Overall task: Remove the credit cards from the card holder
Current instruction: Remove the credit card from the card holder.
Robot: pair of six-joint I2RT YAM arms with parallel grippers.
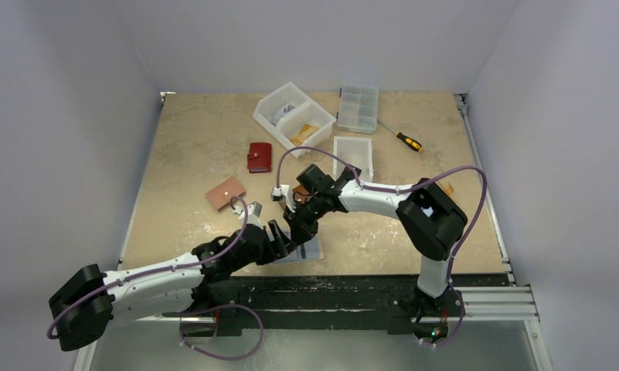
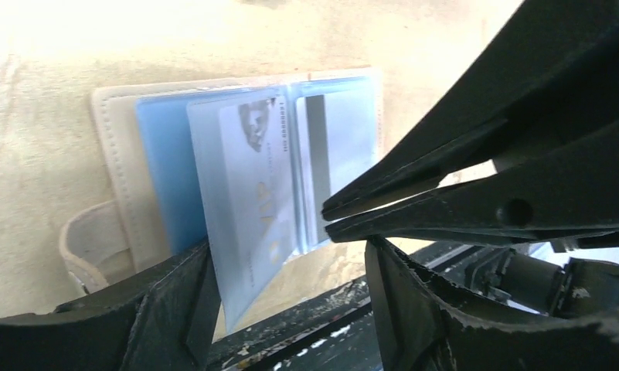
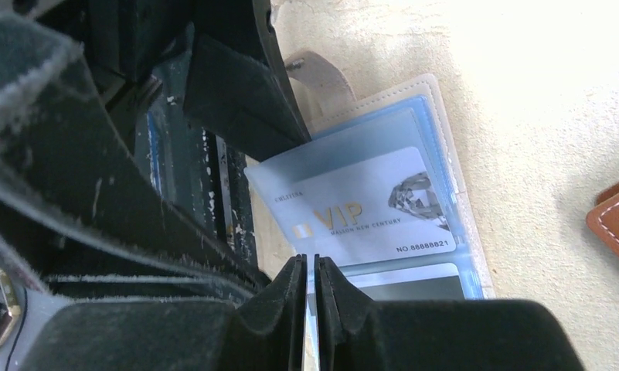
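- Lying open on the surface (image 1: 198,147), lower centre of the overhead view, the card holder (image 2: 117,154) is holding its credit cards (image 2: 315,154) in clear sleeves.
- Left fingers (image 2: 175,317) are standing released, straddling the VIP card (image 3: 368,212).
- Right fingers (image 3: 287,297) are clenching nearly shut at a sleeve's edge.

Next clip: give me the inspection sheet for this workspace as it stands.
Surface: tan table, no spills seen.
Job's things: white card holder lies open at the near edge. The VIP card and a dark-striped card both sit in blue plastic sleeves.
Clutter: red wallet, brown wallet, screwdriver, clear bins, compartment box and clear tray, all farther back.
Grippers: left tool is open, straddling the VIP card's sleeve. The right tool is closed to a slit at the sleeves' edge; grip unclear.
Cables: purple cables loop along both arms.
Surroundings: plain white walls; metal rail at the near edge.
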